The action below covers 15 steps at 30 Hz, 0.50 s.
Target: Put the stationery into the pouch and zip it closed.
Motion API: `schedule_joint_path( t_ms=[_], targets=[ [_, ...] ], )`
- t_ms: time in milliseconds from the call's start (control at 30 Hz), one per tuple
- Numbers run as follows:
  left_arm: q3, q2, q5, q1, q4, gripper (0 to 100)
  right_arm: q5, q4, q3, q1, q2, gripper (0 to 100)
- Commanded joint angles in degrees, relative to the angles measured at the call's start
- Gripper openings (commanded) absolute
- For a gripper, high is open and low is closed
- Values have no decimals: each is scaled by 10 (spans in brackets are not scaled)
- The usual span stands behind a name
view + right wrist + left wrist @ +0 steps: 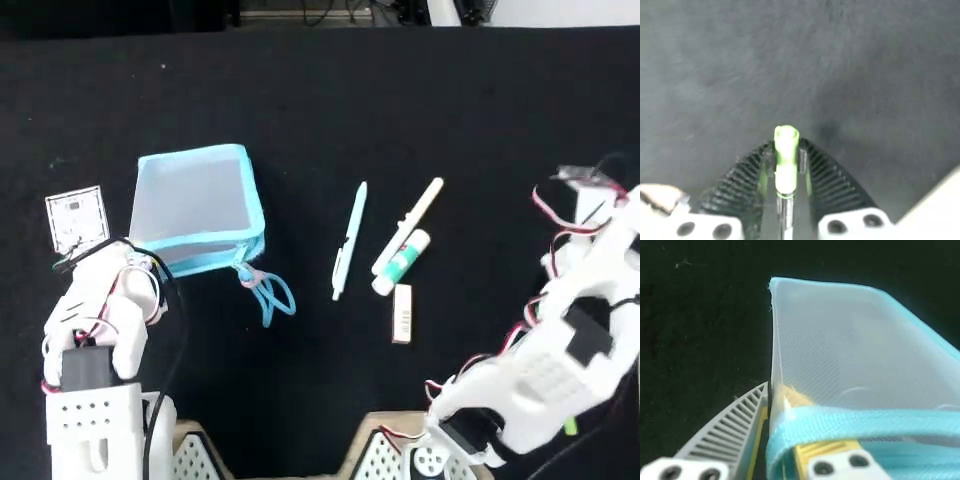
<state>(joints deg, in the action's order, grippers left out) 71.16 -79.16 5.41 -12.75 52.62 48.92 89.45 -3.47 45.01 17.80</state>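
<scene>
The pouch point(192, 205), a pale blue mesh bag with a blue zip band, lies on the black worktop point(400, 110) at the left of the high view, with its zip edge toward the arms. The zip pull point(247, 274) and its blue cord loop point(272, 296) lie at the pouch corner nearest the middle of the worktop. The left arm point(100, 330) stands just beside the pouch on the near side. The left jaws are clamped on the zip edge of the pouch. In the left wrist view a yellow finger point(820, 450) sits inside the mesh, and the ribbed finger point(735, 425) lies outside against the pouch wall. The right arm point(560, 350) stands at the right edge, well apart from the pouch. The right jaws are closed on a slender green-tipped item point(786, 150). It is pinched between two black ribbed fingers point(830, 185), and its green end projects slightly past their tips over bare worktop. Four items lie loose between the pouch and the right arm. They are a pale blue pen point(349, 240), a cream pen point(410, 222), a white tube with a green band point(402, 262) just beside the cream pen, and a small beige block point(402, 313) near the tube's end. A white square plate is mounted on the left arm's wrist, beside the pouch on its outer side.
</scene>
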Motion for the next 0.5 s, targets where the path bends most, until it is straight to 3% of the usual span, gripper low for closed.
schedule_joint_path(
  t_ms=[0,233,467],
  targets=[
    [-37,51,-19,32,-8,30,-11,53,-57,-18,-121,10],
    [-88,143,-21,24,-4,30,-113,55,-51,-88,-307,10],
    [-111,145,-23,24,-3,30,-251,55,-10,-250,-516,10]
  ],
)
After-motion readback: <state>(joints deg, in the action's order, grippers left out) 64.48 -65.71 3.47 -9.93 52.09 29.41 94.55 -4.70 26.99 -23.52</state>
